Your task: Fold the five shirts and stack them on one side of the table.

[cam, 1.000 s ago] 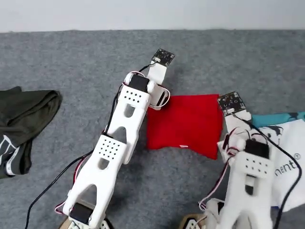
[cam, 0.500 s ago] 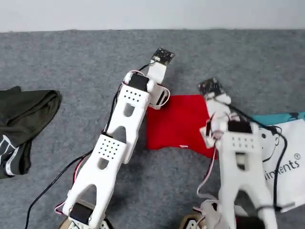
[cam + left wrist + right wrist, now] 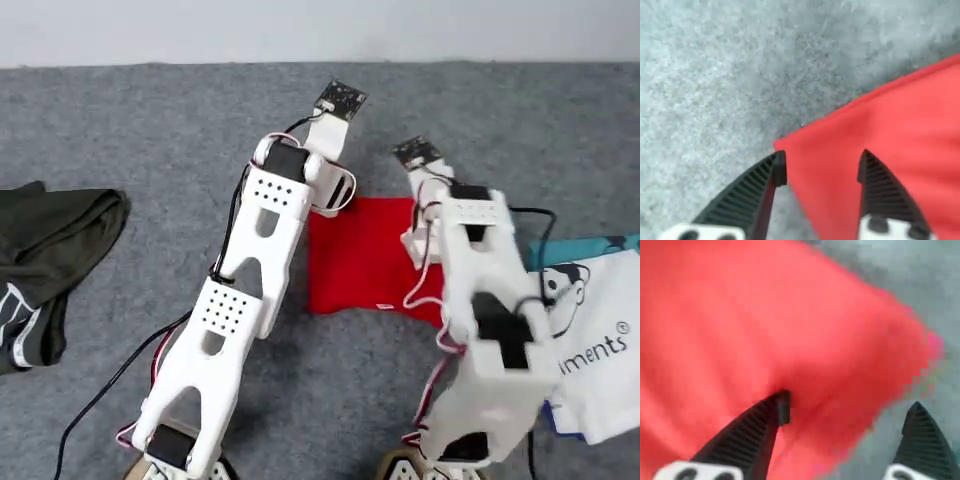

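The red shirt (image 3: 365,262) lies folded into a flat rectangle in the middle of the grey table (image 3: 150,130). Its left edge is under the left arm (image 3: 250,300), and the right arm (image 3: 480,330) covers its right side. Bare grey surface runs from its far edge to the wall, and more lies between it and the dark heap.

The left gripper (image 3: 822,167) is spread apart astride a corner of the red shirt, one finger at the cloth's edge over the table and the other over the red. The right gripper (image 3: 850,410) also stands wide apart, one finger down on the red fabric and the other out past its edge over the grey.

There is one red shirt. At the table's left edge lies a crumpled dark heap (image 3: 50,250); how many shirts it holds cannot be told. At the right edge are one white printed shirt (image 3: 600,340) and a teal one (image 3: 590,247) showing at its far side.
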Available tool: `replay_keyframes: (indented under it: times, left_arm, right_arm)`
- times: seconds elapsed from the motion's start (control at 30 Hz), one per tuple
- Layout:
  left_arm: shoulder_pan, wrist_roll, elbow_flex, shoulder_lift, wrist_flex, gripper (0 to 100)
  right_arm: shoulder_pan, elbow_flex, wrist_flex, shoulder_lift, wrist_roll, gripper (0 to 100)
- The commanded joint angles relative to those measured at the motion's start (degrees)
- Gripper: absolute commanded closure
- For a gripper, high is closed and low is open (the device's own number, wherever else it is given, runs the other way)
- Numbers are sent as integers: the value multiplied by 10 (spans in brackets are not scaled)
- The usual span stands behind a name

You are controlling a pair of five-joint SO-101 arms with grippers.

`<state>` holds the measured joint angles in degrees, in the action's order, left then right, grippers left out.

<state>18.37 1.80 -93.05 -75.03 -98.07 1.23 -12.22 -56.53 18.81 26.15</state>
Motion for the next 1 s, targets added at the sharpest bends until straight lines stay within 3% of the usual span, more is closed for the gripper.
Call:
replay_keyframes:
  times: [0.0, 0.13, 0.27, 0.33, 0.47, 0.67, 0.97]
  left_arm:
    - [8, -9, -32, 62, -5, 764]
    - [8, -9, -32, 97, -23, 764]
    - [6, -8, -32, 117, -23, 764]
    - [4, -8, -31, 121, -23, 764]
    - [4, -8, -31, 123, -23, 764]
    - [4, -8, -31, 123, -24, 764]
    - [4, -8, -31, 122, -24, 765]
  right_arm:
    - [15, 52, 18, 77, -6, 641]
    - [18, 104, -9, 107, -2, 761]
    - [16, 105, -9, 112, -5, 998]
    - [14, 105, -13, 111, -5, 955]
    - [14, 105, -14, 85, -7, 984]
    - [2, 105, -66, -66, -67, 989]
    - [-117, 104, -135, -348, -88, 989]
